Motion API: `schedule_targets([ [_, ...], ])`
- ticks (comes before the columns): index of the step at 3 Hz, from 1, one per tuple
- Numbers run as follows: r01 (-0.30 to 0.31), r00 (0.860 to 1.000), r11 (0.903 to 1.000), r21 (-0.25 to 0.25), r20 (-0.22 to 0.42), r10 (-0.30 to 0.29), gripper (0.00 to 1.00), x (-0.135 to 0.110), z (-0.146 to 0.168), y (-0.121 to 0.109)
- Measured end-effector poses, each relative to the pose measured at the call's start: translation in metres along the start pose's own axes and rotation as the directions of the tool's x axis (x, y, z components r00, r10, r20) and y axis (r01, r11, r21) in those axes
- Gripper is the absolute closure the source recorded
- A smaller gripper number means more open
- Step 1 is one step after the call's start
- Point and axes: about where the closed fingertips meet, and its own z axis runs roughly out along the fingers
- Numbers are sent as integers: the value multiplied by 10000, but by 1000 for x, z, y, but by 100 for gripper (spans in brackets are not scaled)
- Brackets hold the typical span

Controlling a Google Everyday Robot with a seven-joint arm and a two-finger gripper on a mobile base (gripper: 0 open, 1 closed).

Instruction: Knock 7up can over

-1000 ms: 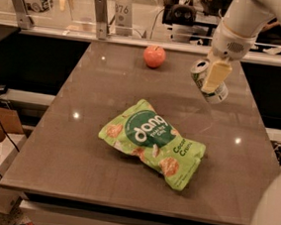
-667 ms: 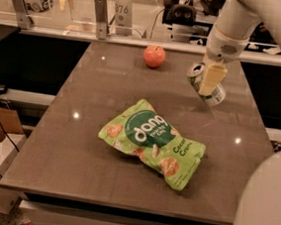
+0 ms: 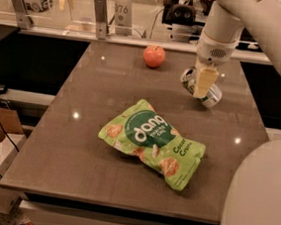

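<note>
The robot's white arm [image 3: 219, 37] reaches down from the 1 o'clock edge of the view and ends in the hand [image 3: 204, 83], which hangs low over the brown tabletop [image 3: 79, 128] at about 2 o'clock from its centre. The hand's cream-coloured tip sits directly in front of the 7up can [image 3: 212, 96] and covers the can's middle. Whether the hand is open or closed cannot be told from this angle.

The can is not upright. It lies slanted, with its green-marked end pointing toward 10 o'clock and its silver end toward 4 o'clock, both ends showing on either side of the hand. It appears to touch the hand, though whether it rests fully on the tabletop is unclear.

A red apple [image 3: 154, 56] stands near the far edge at 12 o'clock, apart from the can, at the can's 10 o'clock. A green snack bag [image 3: 150, 141] lies flat near the centre, slightly toward 6 o'clock, well apart from both. A broad white part of the robot's body [image 3: 259, 195] fills the 4 o'clock corner of the view.
</note>
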Motion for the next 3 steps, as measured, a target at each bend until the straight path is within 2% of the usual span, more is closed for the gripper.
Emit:
schedule_targets([
  [1, 133, 9997, 9999, -72, -201, -134, 13, -4, 6, 2],
  [2, 468, 9984, 9988, -123, -297, -472, 0, -13, 21, 8],
  [3, 468, 9984, 9988, -122, -296, -472, 0, -13, 21, 8],
])
